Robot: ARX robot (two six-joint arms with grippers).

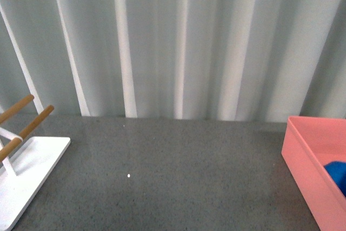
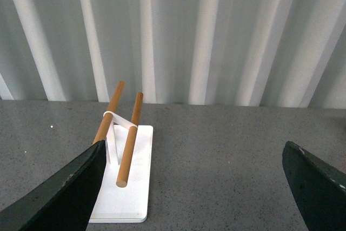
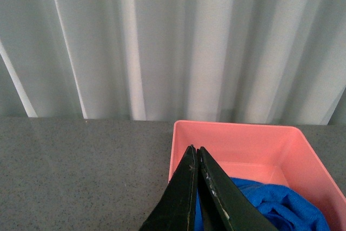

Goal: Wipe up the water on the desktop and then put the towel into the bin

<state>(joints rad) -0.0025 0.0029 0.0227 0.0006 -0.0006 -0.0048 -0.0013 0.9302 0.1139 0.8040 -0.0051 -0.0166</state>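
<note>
now towel (image 3: 281,204) inside bin (image 3: 238,139), right gripper (image 3: 197,158) closed, empty

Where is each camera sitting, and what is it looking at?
Front view: on the robot's body, facing the curtain over the desktop, with the rack at left and the bin at right; no arm shows.
Left wrist view: on the left arm, looking over the rack; the left gripper shows, fingers wide apart.
Right wrist view: on the right arm, looking into the bin holding the towel; the right gripper shows, fingers together.
Shared: front and right wrist both show bin and towel.
</note>
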